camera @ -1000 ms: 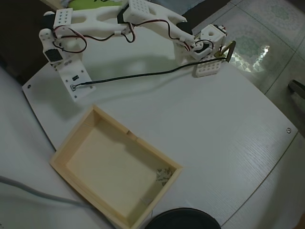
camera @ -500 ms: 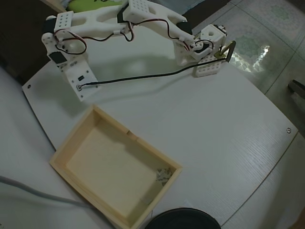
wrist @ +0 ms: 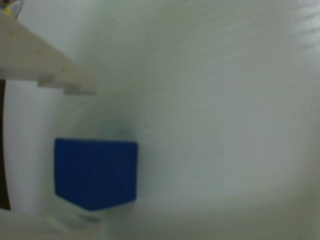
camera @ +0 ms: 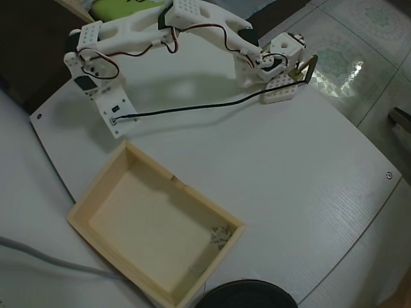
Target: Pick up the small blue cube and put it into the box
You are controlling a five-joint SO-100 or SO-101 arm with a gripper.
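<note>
Only the wrist view shows the small blue cube (wrist: 95, 173); overhead shows the box (camera: 154, 224).

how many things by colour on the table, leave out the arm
blue: 1, cube
pale wood: 1, box
black: 1, round object
total: 3

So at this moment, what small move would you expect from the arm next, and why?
Probably a short descent to bring the fingers around the small blue cube. The wrist view shows it close below, lying free on the white table, nothing gripping it yet. The box is empty in the overhead view, so the grasp comes first. The gripper is open.
</note>
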